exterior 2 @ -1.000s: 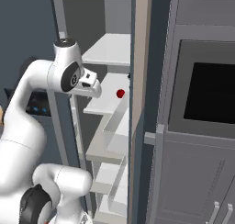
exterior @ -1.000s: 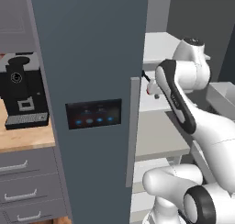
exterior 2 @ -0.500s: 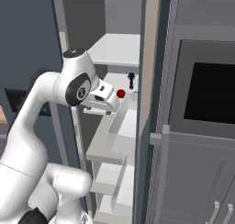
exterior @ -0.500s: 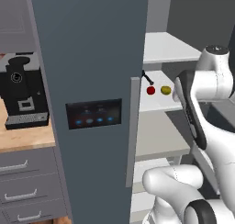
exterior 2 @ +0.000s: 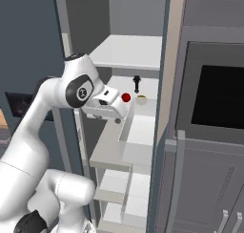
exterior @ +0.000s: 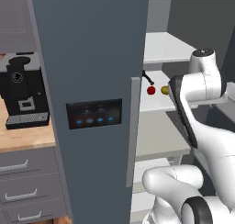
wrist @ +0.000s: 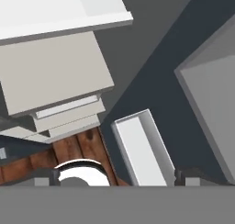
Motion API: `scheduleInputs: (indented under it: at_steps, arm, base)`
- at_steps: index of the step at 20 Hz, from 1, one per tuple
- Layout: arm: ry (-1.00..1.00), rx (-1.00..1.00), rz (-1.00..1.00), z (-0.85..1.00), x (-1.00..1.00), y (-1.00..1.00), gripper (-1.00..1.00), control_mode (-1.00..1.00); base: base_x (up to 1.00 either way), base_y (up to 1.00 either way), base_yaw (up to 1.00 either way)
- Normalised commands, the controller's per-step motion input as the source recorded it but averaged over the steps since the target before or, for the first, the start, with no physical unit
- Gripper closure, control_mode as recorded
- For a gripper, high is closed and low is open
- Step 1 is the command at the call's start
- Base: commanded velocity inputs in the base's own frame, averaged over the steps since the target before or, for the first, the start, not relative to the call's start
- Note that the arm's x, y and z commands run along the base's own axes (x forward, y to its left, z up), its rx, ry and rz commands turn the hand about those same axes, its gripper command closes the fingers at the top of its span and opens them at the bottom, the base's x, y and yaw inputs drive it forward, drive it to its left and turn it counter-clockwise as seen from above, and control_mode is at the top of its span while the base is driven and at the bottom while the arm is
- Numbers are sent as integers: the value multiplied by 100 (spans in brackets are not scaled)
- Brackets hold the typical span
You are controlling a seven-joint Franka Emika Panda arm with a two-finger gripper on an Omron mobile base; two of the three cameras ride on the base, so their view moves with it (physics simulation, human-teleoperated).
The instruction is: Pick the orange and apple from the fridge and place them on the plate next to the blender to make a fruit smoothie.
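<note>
Two fruits to fetch, neither in hand yet; step judged as the reach into the fridge (exterior: 92,58) for the first pick

- Fridge: right compartment open, left door with its lit panel shut. That door's edge and long grey handle stand just left of the opening in the left base view; a tan cabinet side bounds it on the right in the right base view
- Middle shelf (exterior 2: 143,91): pale, carries both fruits towards the back. The shelf above overhangs it, so headroom looks limited; entry should be level, not from above
- Bin (exterior 2: 136,141): open white box fixed to the inside of the open right door, off to the side of the shelves; not in the approach line
- Gripper (exterior 2: 116,118): at the shelf's front left, short of the fruits and apart from them. In the hand view the gripper (wrist: 117,175) points down past the shelf fronts to the floor, jaws spread wide with nothing between them
- Apple (exterior: 151,90): left of the pair, just beside the orange (exterior: 165,90); cannot tell whether they touch
- Small dark object (exterior 2: 137,83): lying behind the apple, risk of a knock

Next move calls for tilting the hand up to face the fruits, advancing over the shelf, past the door bin, and closing on one fruit without nudging its neighbour
</note>
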Motion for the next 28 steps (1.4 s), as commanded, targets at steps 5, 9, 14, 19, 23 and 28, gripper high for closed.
scheduleInputs:
  at_steps: [5, 9, 14, 19, 23, 28]
  arm:
    - [-3, 0, 1, 0, -23, 41, -100, -100]
    - [0, 2, 2, 0, 21, 17, -100, -100]
    - [3, 0, 0, 0, 66, 1, -100, -100]
    - [-5, 8, 9, -3, 60, 4, -100, -100]
    - [-3, 1, 16, -8, 46, 2, -100, -100]
    - [-15, 1, 8, 0, 29, -5, -100, -100]
  base:
    - [0, 0, 0]
    - [0, 0, 0]
    - [0, 0, 0]
    - [0, 0, 0]
    - [0, 0, 0]
    - [0, 0, 0]
